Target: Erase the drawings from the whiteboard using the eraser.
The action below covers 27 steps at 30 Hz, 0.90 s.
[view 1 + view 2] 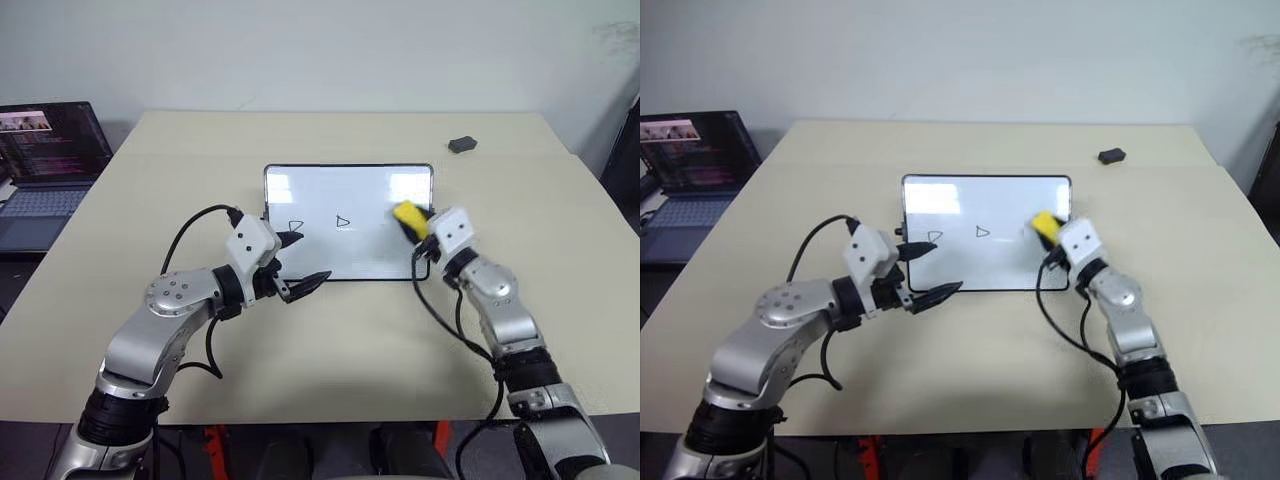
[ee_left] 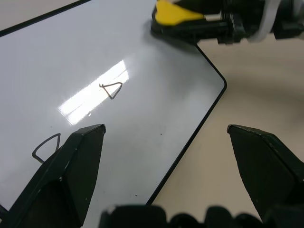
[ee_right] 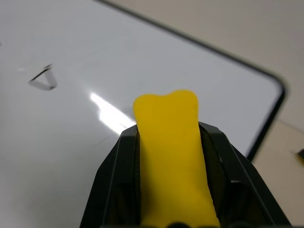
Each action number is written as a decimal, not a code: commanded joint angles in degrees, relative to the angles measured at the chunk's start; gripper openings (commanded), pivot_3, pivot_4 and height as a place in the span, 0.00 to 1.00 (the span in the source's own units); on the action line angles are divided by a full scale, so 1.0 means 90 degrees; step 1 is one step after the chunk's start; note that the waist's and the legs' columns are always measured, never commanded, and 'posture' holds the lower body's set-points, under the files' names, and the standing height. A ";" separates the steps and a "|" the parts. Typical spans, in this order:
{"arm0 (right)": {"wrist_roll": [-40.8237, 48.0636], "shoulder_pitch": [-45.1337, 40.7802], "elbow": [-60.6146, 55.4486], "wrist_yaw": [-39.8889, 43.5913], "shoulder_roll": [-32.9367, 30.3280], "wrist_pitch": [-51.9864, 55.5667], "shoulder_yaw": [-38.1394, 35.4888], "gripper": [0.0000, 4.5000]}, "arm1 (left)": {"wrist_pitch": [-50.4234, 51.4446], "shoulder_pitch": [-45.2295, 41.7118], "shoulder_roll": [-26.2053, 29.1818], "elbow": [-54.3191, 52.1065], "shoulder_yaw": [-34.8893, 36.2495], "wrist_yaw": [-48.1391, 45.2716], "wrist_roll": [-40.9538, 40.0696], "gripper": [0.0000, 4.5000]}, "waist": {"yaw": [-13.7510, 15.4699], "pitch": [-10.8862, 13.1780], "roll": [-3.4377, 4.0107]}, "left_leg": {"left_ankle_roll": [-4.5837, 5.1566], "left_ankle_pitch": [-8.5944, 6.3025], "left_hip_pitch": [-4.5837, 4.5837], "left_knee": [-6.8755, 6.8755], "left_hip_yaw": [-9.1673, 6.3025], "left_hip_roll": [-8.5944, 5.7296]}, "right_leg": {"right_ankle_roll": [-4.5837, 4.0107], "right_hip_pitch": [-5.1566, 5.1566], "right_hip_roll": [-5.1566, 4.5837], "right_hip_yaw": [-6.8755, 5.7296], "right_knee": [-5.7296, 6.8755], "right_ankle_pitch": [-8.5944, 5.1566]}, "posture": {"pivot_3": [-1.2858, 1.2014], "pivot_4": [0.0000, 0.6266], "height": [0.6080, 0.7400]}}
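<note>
The desk (image 1: 330,340) is big and tan, and a laptop (image 1: 50,165) sits at its left edge. The whiteboard (image 1: 330,260) stands propped at a slant in the middle. It looks stiff and slippery. I can see 2 drawings (image 1: 343,222) on it; a third may be wiped off or hidden. The left hand (image 1: 297,264) hangs wide open and empty by the board's near left corner. The right hand (image 1: 418,240) is squeezed tight on the eraser (image 1: 408,215) over the board's right side. The eraser looks light and a bit squishy, best held by its yellow sides. A small dark lump (image 1: 461,145) sits far back.
</note>
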 commanded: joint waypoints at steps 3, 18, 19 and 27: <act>-0.0186 0.0151 0.0125 0.0160 -0.0078 0.0168 0.0226 0.29 | -0.0065 0.0000 0.0010 -0.0291 0.0115 0.0022 -0.0020 1.00 | 0.0006 -0.0001 -0.0001 | -0.0001 0.0000 -0.0025 -0.0002 0.0006 -0.0001 | -0.0001 -0.0023 -0.0004 0.0004 -0.0005 0.0000 | 0.52 0.24 1.00; -0.0219 0.0632 -0.0683 0.0472 -0.0161 0.0415 0.0537 0.29 | 0.0004 0.0138 0.0034 -0.0422 0.0172 0.0043 -0.0056 1.00 | -0.0007 -0.0001 -0.0002 | 0.0004 0.0001 0.0005 0.0012 0.0005 -0.0003 | 0.0004 0.0001 -0.0001 0.0005 0.0011 0.0015 | 0.52 0.24 1.00; -0.0181 0.0589 -0.0719 0.0393 -0.0147 0.0367 0.0457 0.29 | 0.0012 0.0154 0.0039 -0.0437 0.0173 0.0039 -0.0061 1.00 | -0.0007 -0.0001 -0.0001 | 0.0004 0.0001 0.0004 0.0011 0.0005 -0.0003 | 0.0004 0.0001 -0.0001 0.0005 0.0010 0.0015 | 0.52 0.24 1.00; -0.0079 0.0552 -0.1036 0.0168 -0.0059 0.0413 0.0232 0.29 | 0.0083 0.0256 0.0018 -0.0517 0.0240 0.0072 -0.0125 1.00 | 0.0018 0.0000 0.0000 | 0.0003 0.0000 -0.0017 0.0003 0.0004 -0.0002 | 0.0004 -0.0014 -0.0002 0.0005 -0.0008 0.0013 | 0.52 0.24 1.00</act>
